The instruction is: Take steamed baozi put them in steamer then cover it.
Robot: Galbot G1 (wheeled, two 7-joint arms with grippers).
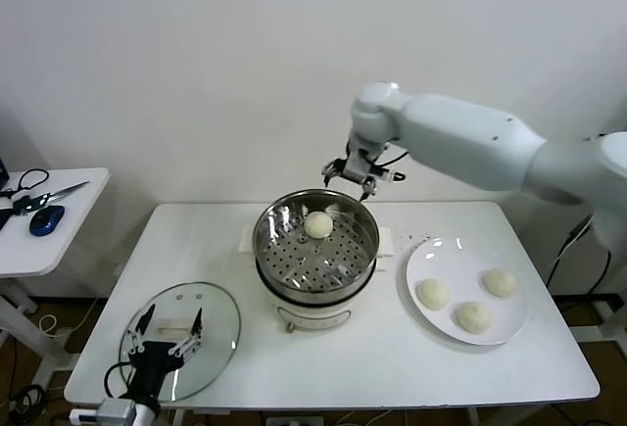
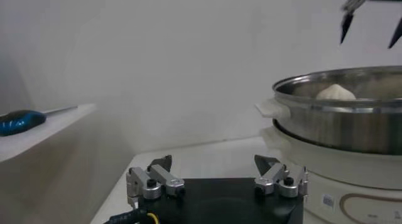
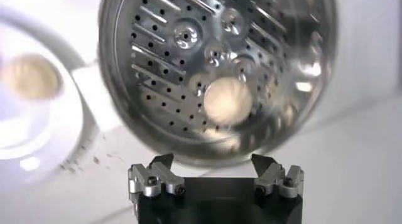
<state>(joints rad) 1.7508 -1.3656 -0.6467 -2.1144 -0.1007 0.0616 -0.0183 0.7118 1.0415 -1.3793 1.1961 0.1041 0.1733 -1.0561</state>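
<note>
On the white table (image 1: 392, 367), L to R: the left end effector (image 1: 168, 326) hangs idle, fingers spread and holding nothing, over the round clear glass cover w/ metal rim and white handle (image 1: 216, 323), which lies flat near the table's front-left corner. At centre sits the shiny perforated stainless-steel steamer (image 1: 315, 250) on its white pot base, one cream-white steamed baozi (image 1: 318, 223) resting on its floor toward the far side. The right end effector (image 1: 355, 177) hovers just above the steamer's far rim, fingers open and empty. Further right, three more baozi (image 1: 432, 294) wait on a flat white plate (image 1: 421, 260). Judged stage: loading, one of four in. Next move likely calls for the right arm to swing to the plate and close gently on a soft bun; cover goes on last.
</note>
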